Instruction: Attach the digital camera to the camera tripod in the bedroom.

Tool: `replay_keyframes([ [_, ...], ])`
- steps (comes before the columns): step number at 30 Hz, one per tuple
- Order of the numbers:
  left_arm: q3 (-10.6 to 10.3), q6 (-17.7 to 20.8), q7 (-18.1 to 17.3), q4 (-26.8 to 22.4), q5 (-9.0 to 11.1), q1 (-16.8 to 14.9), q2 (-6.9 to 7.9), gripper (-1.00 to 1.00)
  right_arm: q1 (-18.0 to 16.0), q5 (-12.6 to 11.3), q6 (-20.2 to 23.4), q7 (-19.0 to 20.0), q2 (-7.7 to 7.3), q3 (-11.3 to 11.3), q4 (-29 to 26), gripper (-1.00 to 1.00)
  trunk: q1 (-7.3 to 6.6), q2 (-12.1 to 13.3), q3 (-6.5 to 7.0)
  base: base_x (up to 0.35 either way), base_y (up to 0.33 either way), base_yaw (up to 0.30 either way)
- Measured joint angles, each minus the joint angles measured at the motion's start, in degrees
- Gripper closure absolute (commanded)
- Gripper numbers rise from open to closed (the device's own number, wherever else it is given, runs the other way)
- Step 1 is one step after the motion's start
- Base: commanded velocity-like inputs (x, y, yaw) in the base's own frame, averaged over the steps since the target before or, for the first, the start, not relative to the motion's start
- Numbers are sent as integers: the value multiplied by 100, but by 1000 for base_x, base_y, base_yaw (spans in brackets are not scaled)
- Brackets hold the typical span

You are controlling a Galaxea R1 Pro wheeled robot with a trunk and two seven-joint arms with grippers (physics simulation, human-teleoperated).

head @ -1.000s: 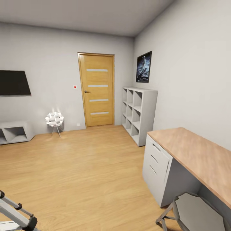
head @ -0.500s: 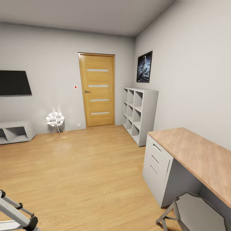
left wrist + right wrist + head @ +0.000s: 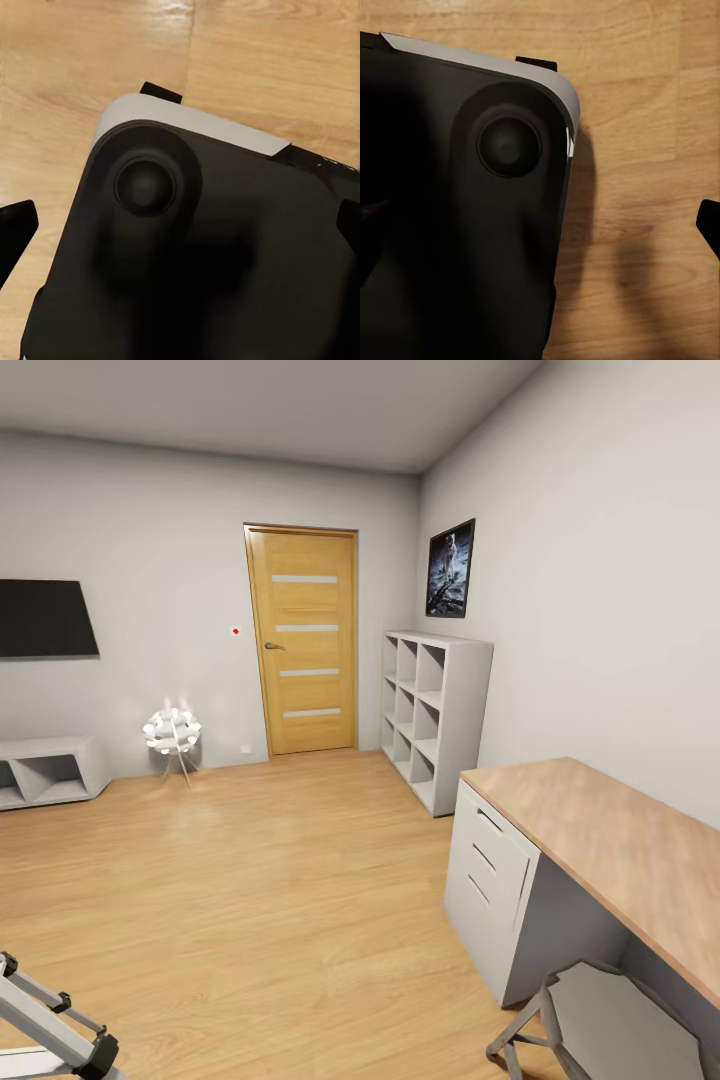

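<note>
Bedroom, light plank floor [image 3: 260,880]: search step, nothing yet grasped. Camera tripod [image 3: 55,1028] — leg at the head view's lower left corner. Digital camera unlocated; next, turn to find it. Desk [image 3: 610,850], chair [image 3: 620,1025], cube shelving [image 3: 435,710] alongside. Left pincer [image 3: 180,225], right pincer [image 3: 540,225] — apart, empty.

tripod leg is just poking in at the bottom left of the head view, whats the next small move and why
Probably turn the head and base left and down. The camera tripod shows just one silver leg at the picture's corner, and both wrist views look down at the robot's base over the wood floor.
</note>
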Motion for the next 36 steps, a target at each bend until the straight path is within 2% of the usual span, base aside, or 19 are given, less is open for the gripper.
replay_keyframes([
  [15,-1,-1,0,0,-19,0,5,-100,0,6,42,-1,35,-6,0,-100,0,0,0,0,0,22],
  [36,-1,-2,0,0,-20,0,-1,-100,-1,19,37,-1,18,0,0,-100,0,0,0,0,0,253],
])
